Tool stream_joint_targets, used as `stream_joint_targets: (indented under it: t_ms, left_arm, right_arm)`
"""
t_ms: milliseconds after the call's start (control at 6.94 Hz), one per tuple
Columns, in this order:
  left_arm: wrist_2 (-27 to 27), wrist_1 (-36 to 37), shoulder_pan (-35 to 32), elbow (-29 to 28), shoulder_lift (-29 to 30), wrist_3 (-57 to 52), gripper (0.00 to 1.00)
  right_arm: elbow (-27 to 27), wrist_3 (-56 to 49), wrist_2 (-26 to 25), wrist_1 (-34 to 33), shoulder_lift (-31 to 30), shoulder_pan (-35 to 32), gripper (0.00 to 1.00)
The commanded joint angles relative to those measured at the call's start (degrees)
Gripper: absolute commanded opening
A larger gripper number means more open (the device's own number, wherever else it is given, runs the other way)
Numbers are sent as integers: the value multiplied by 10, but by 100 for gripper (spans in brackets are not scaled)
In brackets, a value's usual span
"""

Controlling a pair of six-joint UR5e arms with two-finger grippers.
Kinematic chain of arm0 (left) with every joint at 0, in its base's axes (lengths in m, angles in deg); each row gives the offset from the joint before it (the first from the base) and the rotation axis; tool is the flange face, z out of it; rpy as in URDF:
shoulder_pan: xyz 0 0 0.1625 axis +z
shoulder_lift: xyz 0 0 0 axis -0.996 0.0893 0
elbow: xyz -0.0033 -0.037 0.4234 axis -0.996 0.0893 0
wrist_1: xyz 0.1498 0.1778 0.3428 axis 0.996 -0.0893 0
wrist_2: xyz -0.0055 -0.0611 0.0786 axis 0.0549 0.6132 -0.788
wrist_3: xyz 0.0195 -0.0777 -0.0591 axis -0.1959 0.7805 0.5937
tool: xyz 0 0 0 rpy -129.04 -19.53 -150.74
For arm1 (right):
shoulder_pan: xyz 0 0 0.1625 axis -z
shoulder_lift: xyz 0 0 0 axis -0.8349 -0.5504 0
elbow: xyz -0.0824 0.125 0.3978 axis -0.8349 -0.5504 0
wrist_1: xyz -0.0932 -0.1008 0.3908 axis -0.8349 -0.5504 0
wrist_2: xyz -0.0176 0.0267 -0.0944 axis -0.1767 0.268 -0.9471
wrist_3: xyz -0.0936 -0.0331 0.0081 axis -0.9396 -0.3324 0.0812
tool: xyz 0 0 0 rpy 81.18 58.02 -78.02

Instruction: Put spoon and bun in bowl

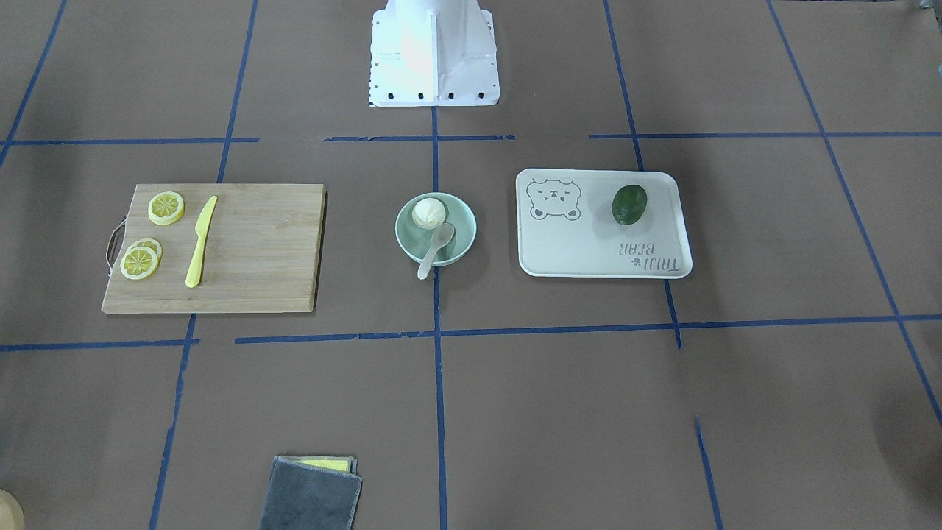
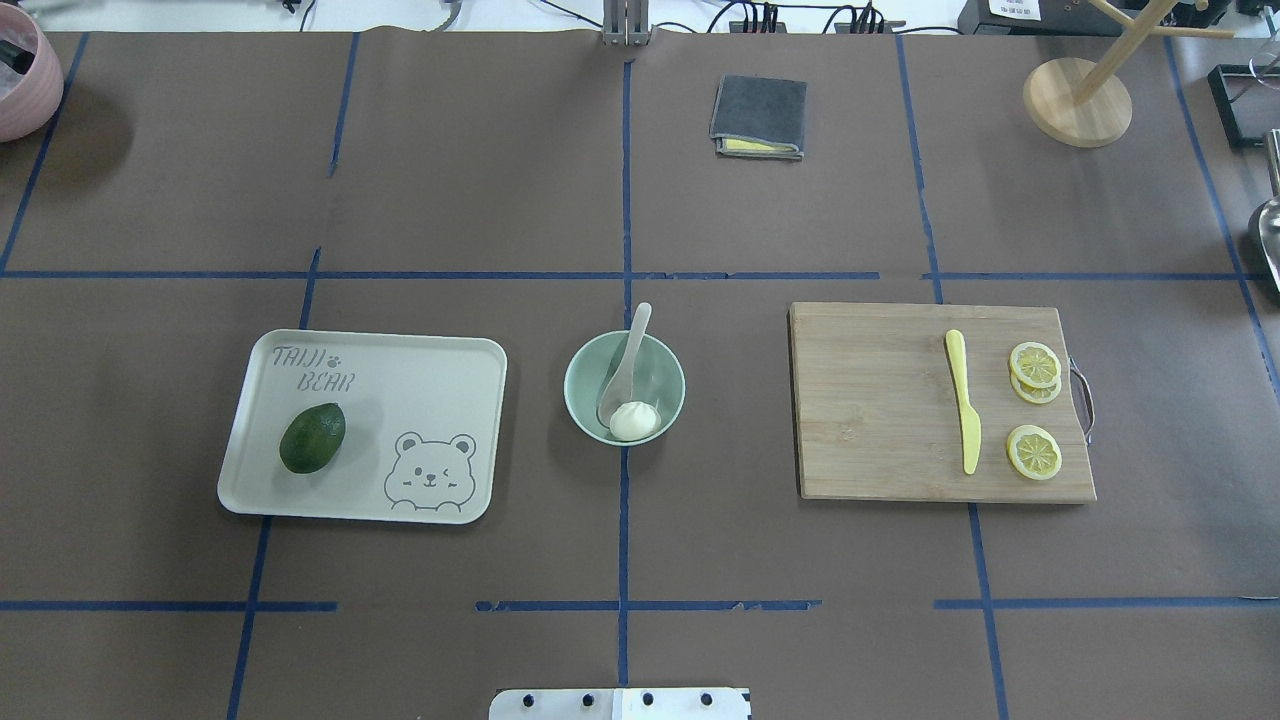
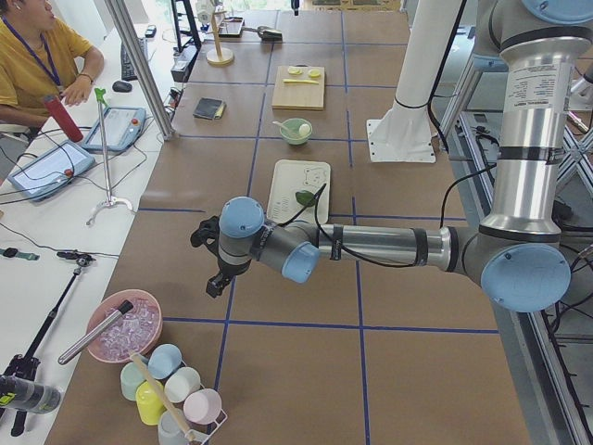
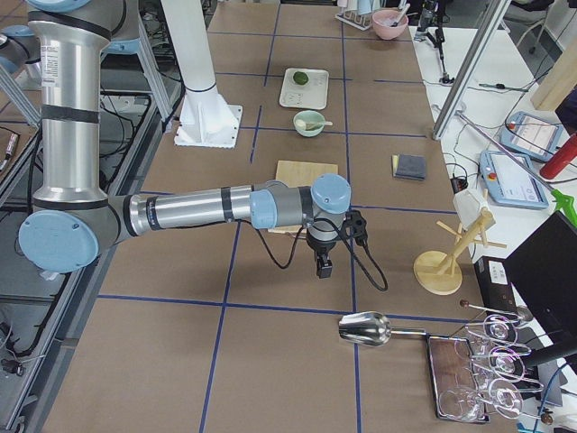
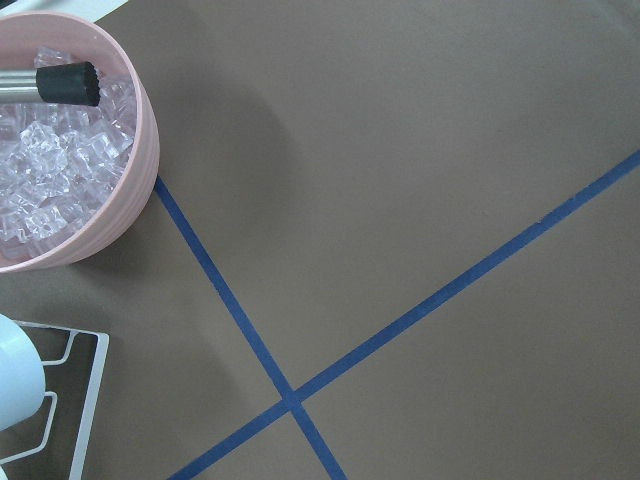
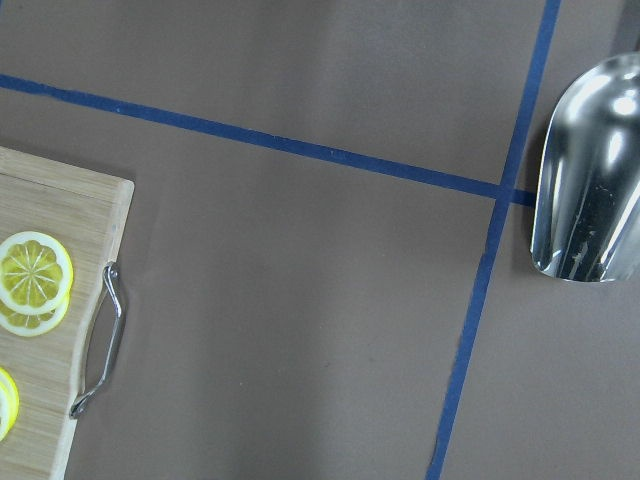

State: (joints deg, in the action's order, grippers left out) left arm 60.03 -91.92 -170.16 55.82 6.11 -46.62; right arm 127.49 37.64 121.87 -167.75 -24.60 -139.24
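The pale mint-green bowl (image 2: 668, 372) stands at the middle of the table. The cream-white bun (image 2: 633, 421) lies inside it on the robot's side. The off-white spoon (image 2: 632, 345) has its scoop in the bowl, with the handle leaning over the far rim. The front-facing view shows the same bowl (image 1: 465, 222), bun (image 1: 429, 213) and spoon (image 1: 433, 252). My left gripper (image 3: 215, 284) hangs far off at the table's left end near the ice bowl. My right gripper (image 4: 323, 267) hangs beyond the cutting board at the right end. Both are open.
A white bear-print tray (image 2: 420, 390) with a green avocado (image 2: 312, 437) lies left of the bowl. A wooden cutting board (image 2: 870, 410) with a yellow knife (image 2: 964, 412) and lemon slices (image 2: 1034, 363) lies to its right. A grey cloth (image 2: 759, 116), a pink ice bowl (image 5: 70, 170) and a metal scoop (image 6: 590, 180) sit at the table's edges.
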Motion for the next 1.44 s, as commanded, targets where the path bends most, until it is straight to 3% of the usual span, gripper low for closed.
stream_joint_targets:
  t_ms: [0, 288, 432, 576, 864, 1008, 1297]
  left_arm:
    - [29, 19, -28, 19, -20, 15, 100]
    - [3, 17, -59, 55, -58, 96, 100]
    - [-21, 15, -39, 16, -47, 108, 100]
    - [-33, 43, -26, 30, -49, 123, 100]
    - [-29, 185, 13, 31, -40, 13, 100]
    - [-28, 223, 13, 33, -30, 9, 100]
    - [-28, 197, 13, 8, -31, 8, 100]
  right_arm:
    - [-14, 4, -3, 3, 3, 0, 100]
    - [-17, -4, -4, 4, -4, -1, 100]
    - [-16, -3, -4, 3, -2, -1, 100]
    - [-16, -3, -5, 3, 4, -1, 100]
    - [-36, -3, -5, 1, 22, 0, 100]
    - [-34, -3, -4, 2, 21, 0, 100]
    - [-34, 3, -5, 2, 22, 0, 100]
